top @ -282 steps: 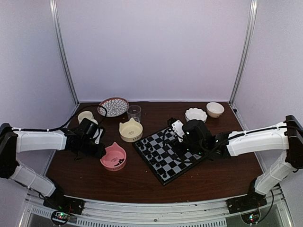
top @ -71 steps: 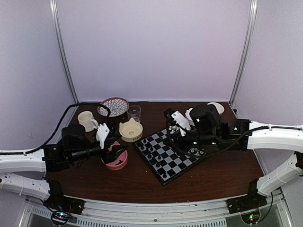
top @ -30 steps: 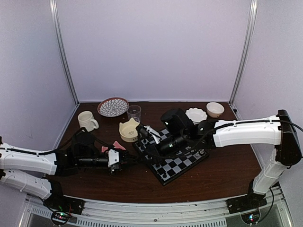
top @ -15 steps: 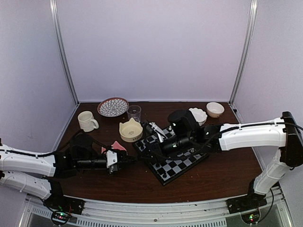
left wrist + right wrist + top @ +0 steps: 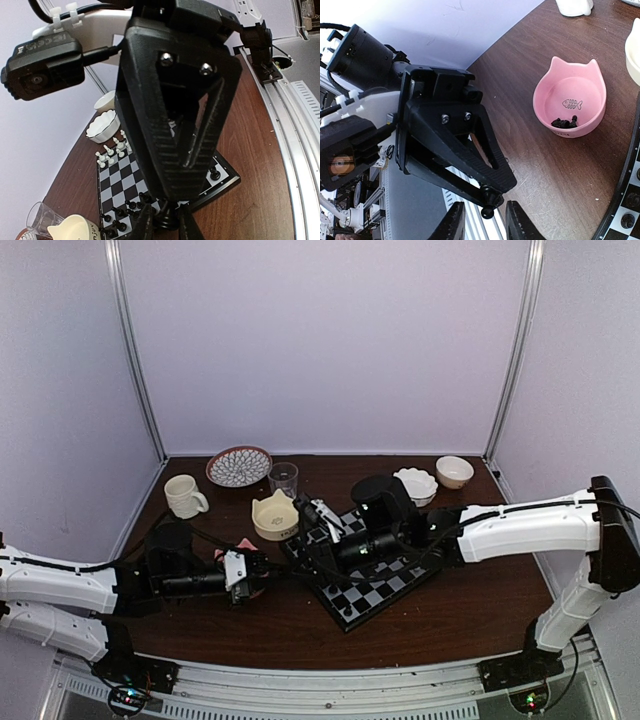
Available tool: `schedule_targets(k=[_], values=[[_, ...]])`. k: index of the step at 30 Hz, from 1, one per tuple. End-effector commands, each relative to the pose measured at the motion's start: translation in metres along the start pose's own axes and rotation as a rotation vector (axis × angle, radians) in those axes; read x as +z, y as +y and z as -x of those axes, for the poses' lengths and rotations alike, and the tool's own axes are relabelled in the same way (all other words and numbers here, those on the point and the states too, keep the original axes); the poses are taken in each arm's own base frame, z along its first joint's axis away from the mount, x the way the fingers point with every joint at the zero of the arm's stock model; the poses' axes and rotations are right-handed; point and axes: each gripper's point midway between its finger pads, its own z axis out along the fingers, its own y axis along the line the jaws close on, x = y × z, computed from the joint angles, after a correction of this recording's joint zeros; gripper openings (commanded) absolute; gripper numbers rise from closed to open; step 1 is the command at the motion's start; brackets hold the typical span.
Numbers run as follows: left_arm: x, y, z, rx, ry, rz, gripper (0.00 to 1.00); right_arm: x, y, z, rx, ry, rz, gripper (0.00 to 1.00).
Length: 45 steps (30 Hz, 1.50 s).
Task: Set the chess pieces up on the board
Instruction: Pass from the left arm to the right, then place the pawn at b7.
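1. Pale lilac walls enclose a dark brown wood-grain table (image 5: 480, 615), matt and lightly scratched.
2. Black chessman (image 5: 167, 218): a tiny piece of glossy moulded plastic with a rounded head. It hangs in the air above the table, just off the left corner of the chessboard (image 5: 378, 592), and stands on no square yet.
3. My left claw (image 5: 166, 228) pinches this piece at the very fingertips. Its ribbed black fingers press on the piece's sides, which I judge leaves most of the piece exposed for a second grip.
4. My right claw (image 5: 485, 223) meets the left one tip to tip. Its fingers are spread on either side of the piece and, as far as I can tell, do not touch it. I read this as a hand-over, because the right arm lies across the board and can reach its squares.
5. The chessboard is flat and rigid, with black and light-grey checks inside a thin black border, and it lies turned cornerwise. Some black men stand along its near-left side, and the white chessmen (image 5: 112, 150) cluster at the far corner.
6. Pink bowl (image 5: 543, 102): smooth, cat-eared, with a fishbone print. Spare black pieces (image 5: 564, 121) lie heaped against its wall, presumably the supply.
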Motion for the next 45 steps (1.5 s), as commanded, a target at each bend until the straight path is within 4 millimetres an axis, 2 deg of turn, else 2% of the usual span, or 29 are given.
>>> schedule_targets(k=[1, 3, 8, 13, 17, 18, 19, 21, 25, 27, 31, 34, 37, 40, 45], values=[[-0.004, 0.011, 0.018, -0.003, -0.070, 0.058, 0.04, 0.004, 0.006, 0.005, -0.016, -0.016, 0.018, 0.32], [-0.004, 0.011, 0.018, -0.004, -0.074, 0.057, 0.04, 0.005, 0.005, 0.004, -0.015, -0.013, 0.016, 0.31], [-0.003, 0.009, 0.017, -0.009, -0.071, 0.048, 0.04, 0.005, 0.007, 0.006, -0.013, -0.016, 0.018, 0.18], [-0.003, 0.009, 0.018, -0.010, -0.077, 0.046, 0.05, 0.007, 0.006, 0.007, -0.009, -0.011, 0.008, 0.15], [-0.004, 0.008, 0.019, -0.007, -0.079, 0.037, 0.09, 0.006, 0.005, 0.009, -0.005, -0.020, 0.003, 0.04], [-0.004, 0.007, 0.019, -0.007, -0.078, 0.035, 0.14, 0.005, 0.005, 0.010, -0.005, -0.025, -0.003, 0.00], [-0.004, 0.008, 0.018, -0.009, -0.076, 0.041, 0.25, 0.003, 0.006, 0.012, -0.009, -0.027, -0.010, 0.00], [-0.007, 0.013, 0.017, -0.026, -0.084, 0.080, 0.41, -0.002, 0.003, 0.013, -0.026, -0.016, -0.052, 0.00], [-0.015, 0.017, 0.014, -0.058, -0.081, 0.117, 0.52, -0.025, -0.018, 0.006, -0.082, 0.041, -0.225, 0.00], [-0.018, 0.018, 0.011, -0.086, -0.061, 0.127, 0.64, -0.037, -0.029, 0.002, -0.096, 0.077, -0.298, 0.00], [-0.028, 0.028, 0.008, -0.177, -0.036, 0.194, 0.71, -0.058, -0.053, -0.009, -0.123, 0.208, -0.463, 0.01], [-0.035, 0.035, 0.005, -0.256, -0.012, 0.234, 0.75, -0.071, -0.066, -0.009, -0.151, 0.265, -0.557, 0.02], [-0.043, 0.048, -0.005, -0.341, 0.061, 0.314, 0.84, -0.081, -0.079, -0.010, -0.163, 0.340, -0.644, 0.04], [-0.053, 0.058, -0.017, -0.410, 0.122, 0.397, 0.96, -0.082, -0.090, -0.013, -0.165, 0.425, -0.690, 0.04], [-0.072, 0.069, -0.033, -0.512, 0.174, 0.518, 0.98, -0.076, -0.107, -0.023, -0.165, 0.548, -0.742, 0.04]])
